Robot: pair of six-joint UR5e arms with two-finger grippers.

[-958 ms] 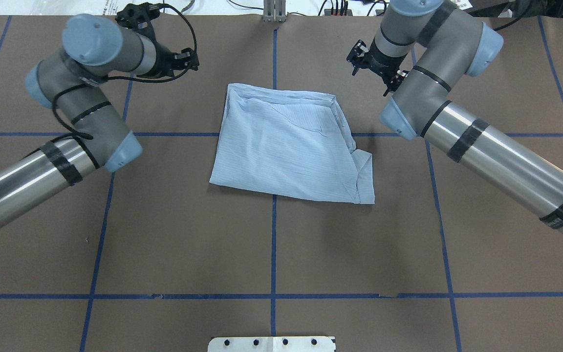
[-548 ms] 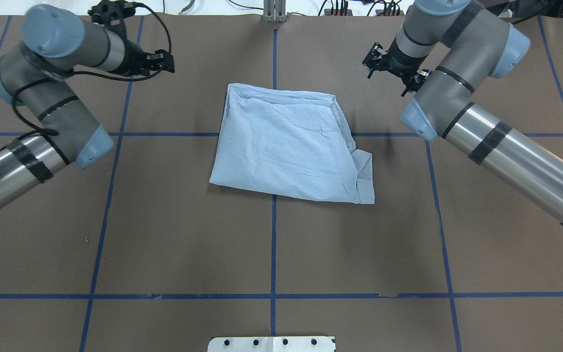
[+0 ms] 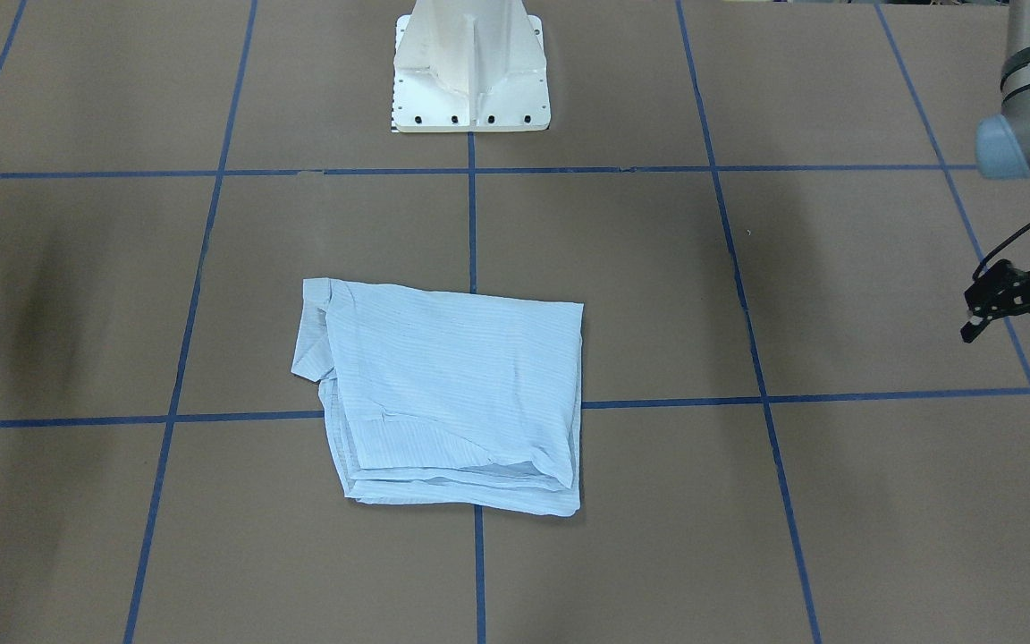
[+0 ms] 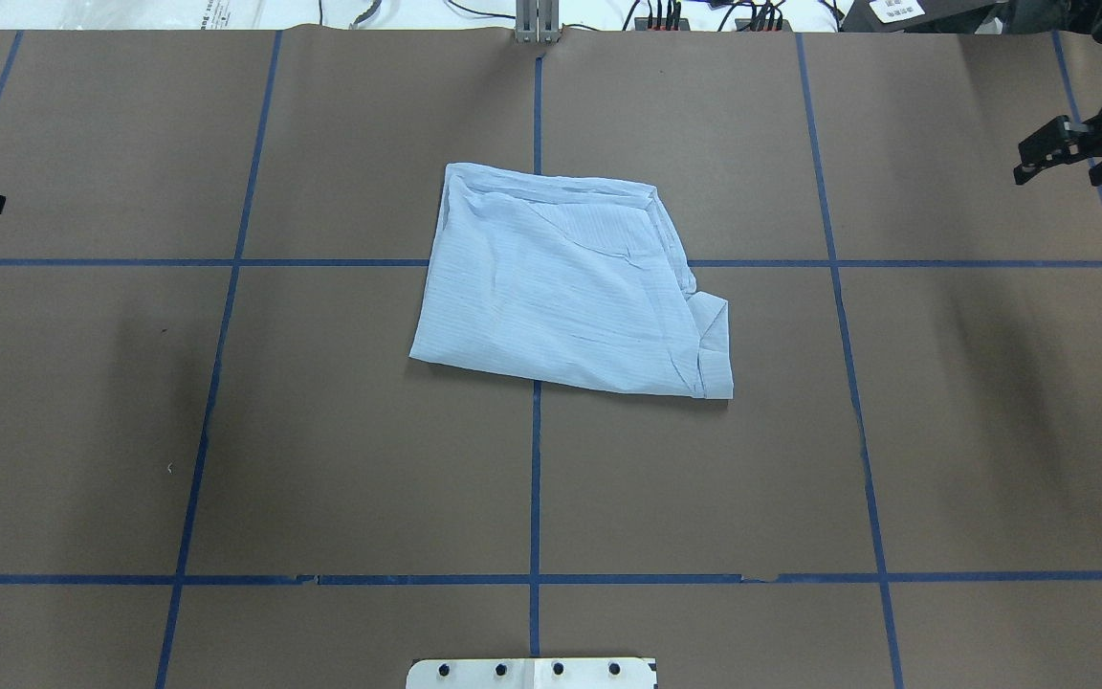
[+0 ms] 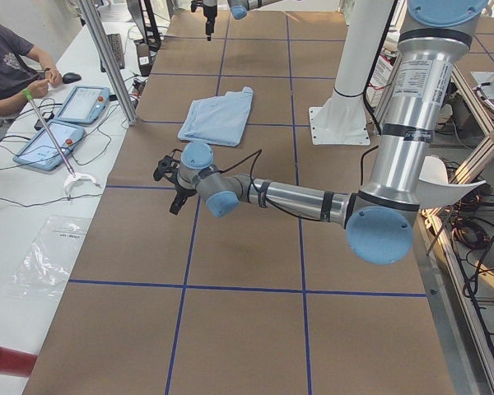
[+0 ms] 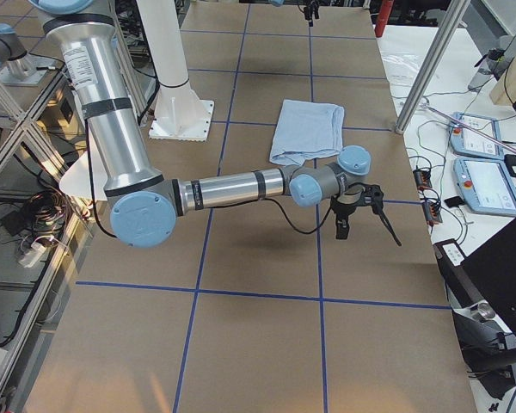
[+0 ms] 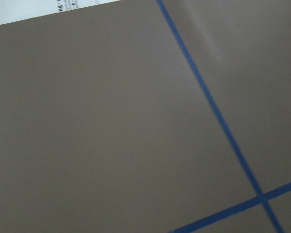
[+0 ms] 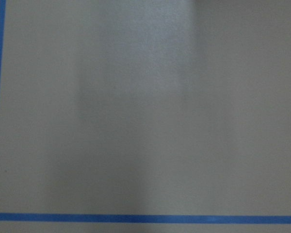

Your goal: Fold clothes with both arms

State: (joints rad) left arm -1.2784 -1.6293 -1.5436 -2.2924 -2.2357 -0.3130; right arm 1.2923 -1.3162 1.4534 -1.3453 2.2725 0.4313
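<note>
Swung out since a second ago, from just beside the shirt's far corners to opposite side edges of the table. Holds the left gripper with fingers apart, clamped on nothing; holds the right gripper likewise spread and empty. Leaves the shirt lying flat in a stacked, roughly square bundle, between the two pairs of fingers, well apart from both and touched by neither. Reads as the closing step: folds made, retreat under way. Shows one loose flap jutting from the bundle on the side toward the right fingers. Calls next, probably, for parking; failing that, for pinching that flap and laying it over without dragging the layers beneath.
</note>
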